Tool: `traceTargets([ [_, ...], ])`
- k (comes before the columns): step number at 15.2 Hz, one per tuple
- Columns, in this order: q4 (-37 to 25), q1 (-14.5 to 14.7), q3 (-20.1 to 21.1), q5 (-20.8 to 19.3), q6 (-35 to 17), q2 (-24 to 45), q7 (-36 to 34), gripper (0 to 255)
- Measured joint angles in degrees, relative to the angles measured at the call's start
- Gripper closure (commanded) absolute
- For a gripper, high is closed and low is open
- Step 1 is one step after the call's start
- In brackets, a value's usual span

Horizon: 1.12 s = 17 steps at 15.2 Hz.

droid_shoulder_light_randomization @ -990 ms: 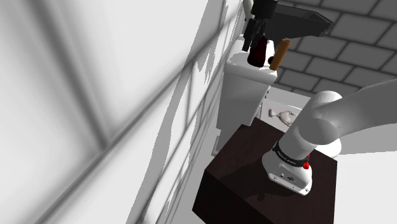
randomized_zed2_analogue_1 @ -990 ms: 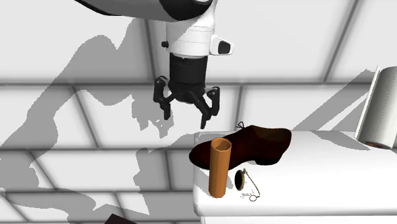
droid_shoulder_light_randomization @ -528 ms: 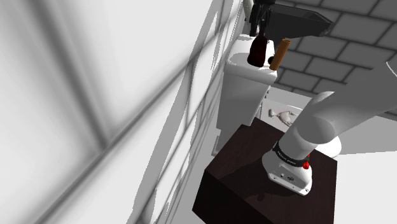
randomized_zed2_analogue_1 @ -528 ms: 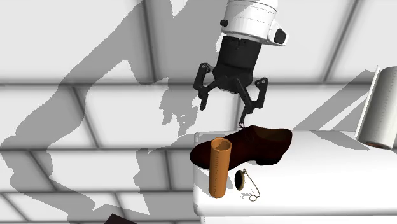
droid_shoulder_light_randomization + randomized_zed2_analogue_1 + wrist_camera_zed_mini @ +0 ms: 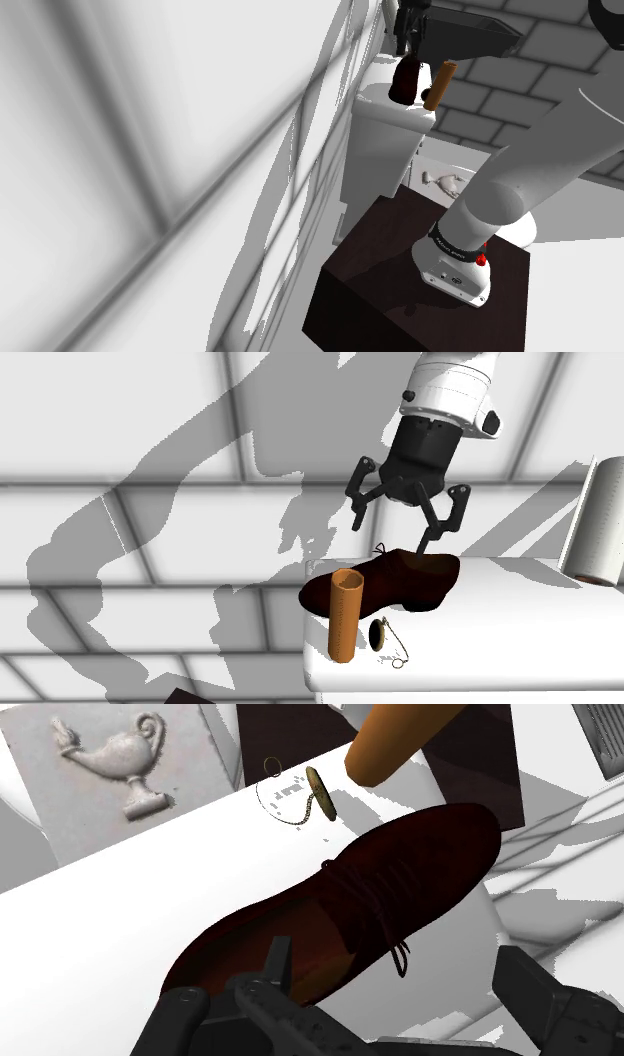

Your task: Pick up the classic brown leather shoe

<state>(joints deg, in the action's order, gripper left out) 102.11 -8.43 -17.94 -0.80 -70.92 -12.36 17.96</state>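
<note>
White toilet-tank lid (image 5: 520, 622) carries the dark brown lace-up shoe (image 5: 385, 580), smooth and round-toed, beside an upright orange-brown tube (image 5: 344, 615) and a small pocket watch (image 5: 378, 635); within the last second the gripper (image 5: 393, 535) has swung across above its laces, spread wide, holding nothing; a descent seems next.

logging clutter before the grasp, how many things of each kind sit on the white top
dark brown shoe: 1
orange tube: 1
watch on a chain: 1
white roll: 1
total: 4
</note>
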Motion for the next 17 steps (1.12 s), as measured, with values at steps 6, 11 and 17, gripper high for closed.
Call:
traceTargets([
  [6, 4.0, -0.1, 0.0, -0.2, -3.3, -0.7, 0.0, 255],
  [11, 4.1, -0.1, 0.0, -0.2, -3.4, -0.8, 0.0, 255],
  [17, 3.1, -0.1, 0.0, -0.2, -2.5, -0.6, 0.0, 255],
])
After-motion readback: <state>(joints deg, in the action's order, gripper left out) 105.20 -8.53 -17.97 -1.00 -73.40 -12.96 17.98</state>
